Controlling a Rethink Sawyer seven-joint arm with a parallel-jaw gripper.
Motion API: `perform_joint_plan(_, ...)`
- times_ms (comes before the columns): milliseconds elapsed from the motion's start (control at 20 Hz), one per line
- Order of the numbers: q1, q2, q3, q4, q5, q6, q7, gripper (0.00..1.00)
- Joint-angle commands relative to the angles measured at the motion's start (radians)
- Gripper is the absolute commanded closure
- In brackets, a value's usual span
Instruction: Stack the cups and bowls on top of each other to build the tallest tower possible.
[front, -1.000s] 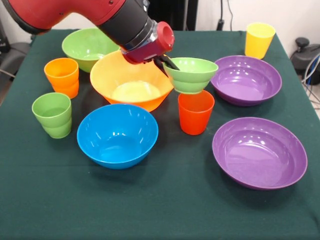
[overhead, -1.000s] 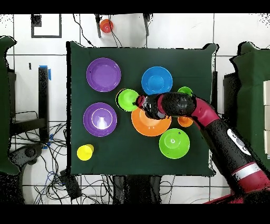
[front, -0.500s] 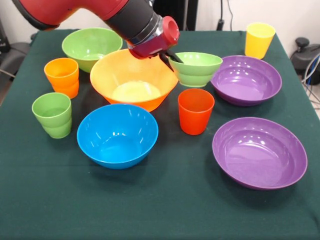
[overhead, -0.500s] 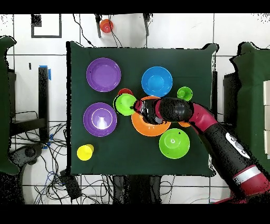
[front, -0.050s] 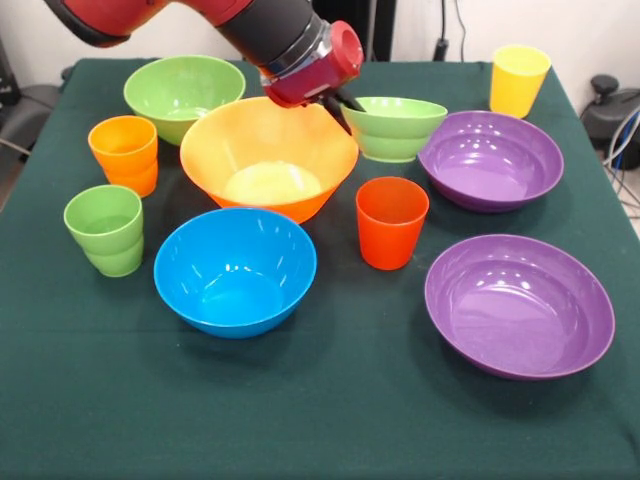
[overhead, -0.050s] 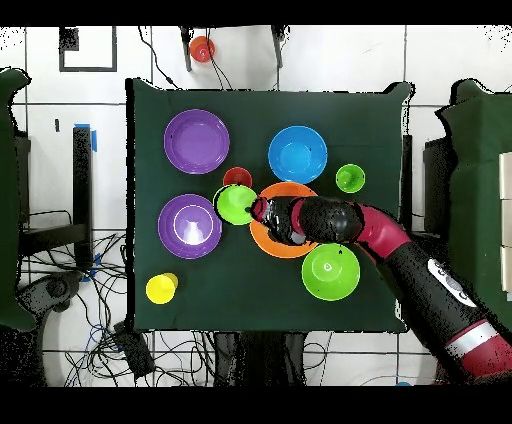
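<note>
Gripper (front, -0.050s: 347, 103) clamped on the small light-green bowl's (front, -0.050s: 393, 127) rim
Arm slants down from upper left, over the orange bowl (front, -0.050s: 268, 157); no readable writing.

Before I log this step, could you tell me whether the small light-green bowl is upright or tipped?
Upright: the small light-green bowl hangs with its mouth up and rim nearly level, the gripper at its edge.

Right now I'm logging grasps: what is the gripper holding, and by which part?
The gripper holds the small light-green bowl by its rim, on the side facing the large orange-yellow bowl.
</note>
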Motion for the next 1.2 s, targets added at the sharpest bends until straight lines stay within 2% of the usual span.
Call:
perform_joint_plan(50,0.022,-0.032,-0.028,0.023,-0.066,-0.057,-0.067,1.00)
perform_joint_plan(150,0.029,-0.029,-0.027,-0.006,-0.073,-0.054,-0.082,1.00)
perform_joint_plan(400,0.103,-0.066,-0.048,-0.133,0.010,0.109,-0.057,1.00)
perform_joint_plan(700,0.111,-0.061,-0.060,-0.152,0.031,0.097,-0.049,1.00)
perform_joint_plan(900,0.090,-0.046,-0.052,-0.121,0.018,0.022,-0.051,1.00)
perform_joint_plan(1200,0.094,-0.046,-0.048,-0.133,0.014,-0.001,-0.045,1.00)
